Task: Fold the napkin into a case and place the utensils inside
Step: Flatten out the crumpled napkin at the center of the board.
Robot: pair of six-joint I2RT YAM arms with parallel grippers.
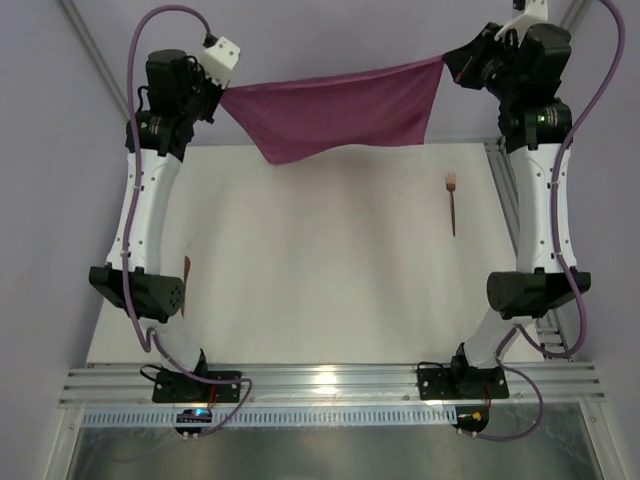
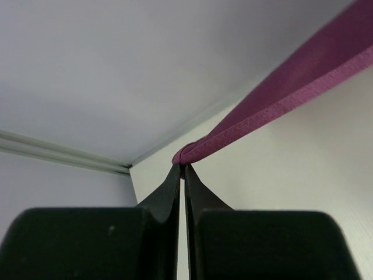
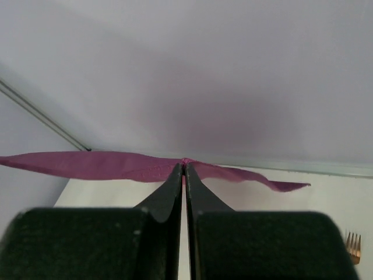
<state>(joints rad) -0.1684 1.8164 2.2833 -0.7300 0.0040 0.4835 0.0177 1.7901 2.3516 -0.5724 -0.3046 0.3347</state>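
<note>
The maroon napkin (image 1: pixel 335 112) hangs stretched in the air above the far edge of the table, sagging down to a point at its lower left. My left gripper (image 1: pixel 224 92) is shut on its left corner and my right gripper (image 1: pixel 444 63) on its right corner. In the left wrist view the cloth (image 2: pixel 280 99) runs up to the right from the closed fingertips (image 2: pixel 182 167). In the right wrist view the napkin (image 3: pixel 105 165) spreads to both sides of the pinching gripper (image 3: pixel 184 168). A copper fork (image 1: pixel 452 203) lies on the table at the right, its tines (image 3: pixel 351 246) just showing. A second copper utensil (image 1: pixel 187 284) lies beside the left arm, partly hidden.
The white table top (image 1: pixel 320 260) lies below the raised cloth. A metal rail (image 1: pixel 505 200) runs along the right edge, and a grey frame bar (image 1: pixel 330 382) crosses the near edge by the arm bases. Pale walls close in the far side.
</note>
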